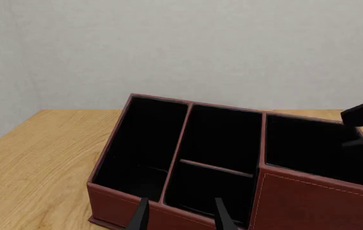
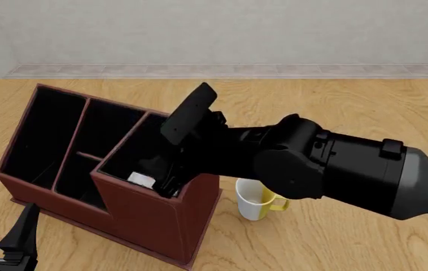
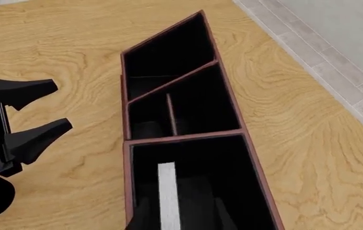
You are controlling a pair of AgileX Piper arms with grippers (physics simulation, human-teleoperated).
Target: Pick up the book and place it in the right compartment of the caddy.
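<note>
On the wooden table (image 2: 365, 101) sits the caddy (image 2: 153, 220), a big red-brown box with dark slots inside. My right arm reaches in from the right and bends down over it. My right gripper (image 2: 170, 182) goes down into the right compartment (image 2: 127, 155), the big wide slot of the caddy.

Down in that slot I see a bit of white, the page edge of the book (image 2: 142, 180). From my right wrist camera the book (image 3: 167, 196) shows as a long white strip with dark on each side, standing deep inside the right compartment (image 3: 232, 163). My right gripper's fingers (image 3: 223, 218) sit on both sides of that strip. I cannot tell if they press on the book or have let go, because it is too dark down there.

My left gripper (image 2: 1, 237) is low at the near left corner of the table, just beside the near end of the caddy. Its two black fingers (image 1: 140, 218) stand apart with nothing between them, so it is let loose. From the left wrist camera I look over the caddy (image 1: 315, 201) and see the long narrow slot (image 1: 140, 143) and the two small slots (image 1: 223, 158) beside it.

A mug (image 2: 256, 199), white with a yellow handle, stands on the table just right of the caddy, partly hidden under my right arm.
</note>
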